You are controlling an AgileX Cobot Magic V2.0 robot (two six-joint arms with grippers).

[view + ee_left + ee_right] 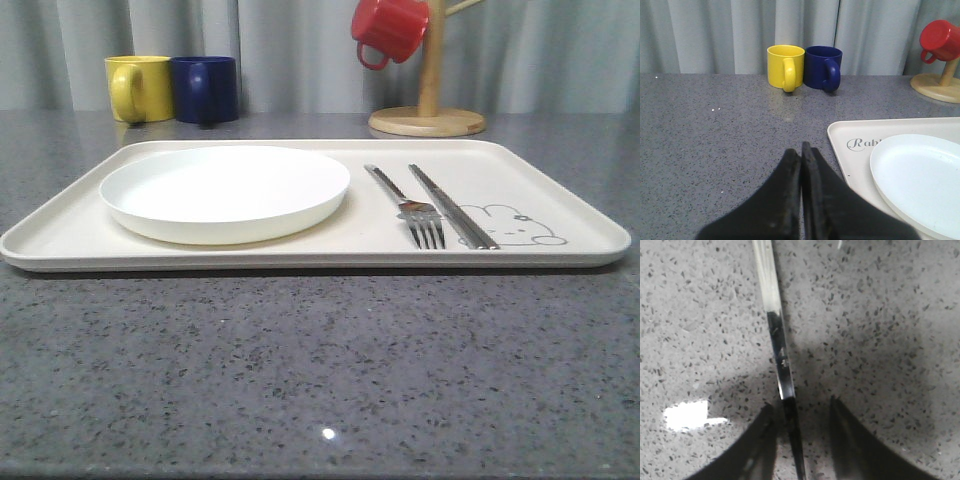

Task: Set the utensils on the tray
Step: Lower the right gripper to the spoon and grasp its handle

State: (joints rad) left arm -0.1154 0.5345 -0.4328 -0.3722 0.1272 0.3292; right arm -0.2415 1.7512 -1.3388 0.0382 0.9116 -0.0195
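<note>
Right pincer [799,412]: fingers partly open and closing, low over the speckled desk [880,315], straddling a slim silver handle [774,325] that runs from top centre of the right wrist frame down between them; not closed on it. Likely the spoon, though its bowl is out of frame.
Why so placed: judged a pre-grasp, handle between the fingers for a pinch.
Left pincer [801,150]: fingers pressed together, empty, hovering off the tray's corner, out of the way.
Tray [60,235]: middle of the front frame.
Fork [412,208] and chopsticks [452,205]: side by side right of the white plate [225,190].
Progress: two utensils placed, one left.
</note>
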